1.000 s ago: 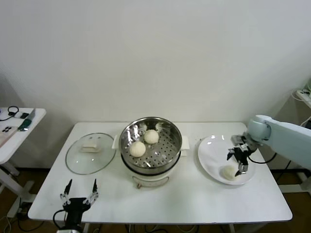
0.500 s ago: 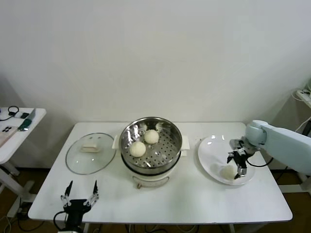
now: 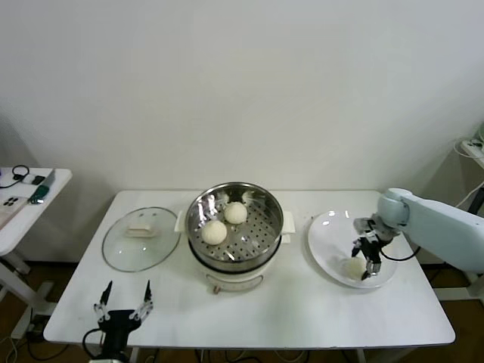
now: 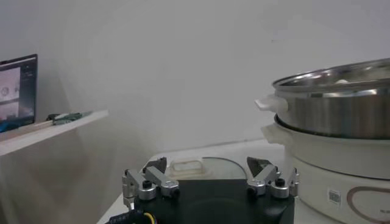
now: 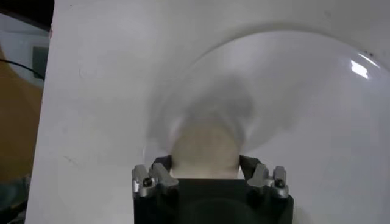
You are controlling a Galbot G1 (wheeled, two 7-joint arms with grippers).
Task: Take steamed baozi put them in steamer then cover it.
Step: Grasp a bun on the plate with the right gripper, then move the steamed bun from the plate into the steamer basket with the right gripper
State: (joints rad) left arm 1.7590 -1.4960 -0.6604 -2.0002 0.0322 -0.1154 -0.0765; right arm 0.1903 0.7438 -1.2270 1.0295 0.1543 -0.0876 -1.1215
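Observation:
The steamer (image 3: pixel 269 204) stands at the table's middle on its white pot base, holding two steamed baozi (image 3: pixel 214 231) (image 3: pixel 236 212). A third baozi (image 3: pixel 352 267) lies on the white plate (image 3: pixel 325 238) to the right. My right gripper (image 3: pixel 364 265) is down on that baozi with its fingers pressed against both sides; in the right wrist view the baozi (image 5: pixel 206 143) fills the gap of the gripper (image 5: pixel 206 165) above the plate (image 5: pixel 304 109). My left gripper (image 3: pixel 122 299) waits open at the table's front left edge, nothing between its fingers (image 4: pixel 152 176).
The clear glass lid (image 3: pixel 140 238) with its white handle lies flat left of the steamer, seen close ahead in the left wrist view as the lid (image 4: pixel 228 168) beside the steamer (image 4: pixel 341 103). A small side table (image 3: pixel 23 198) with gadgets stands far left.
The right gripper sank onto the baozi on the plate and its fingers closed against it. The left arm stayed put.

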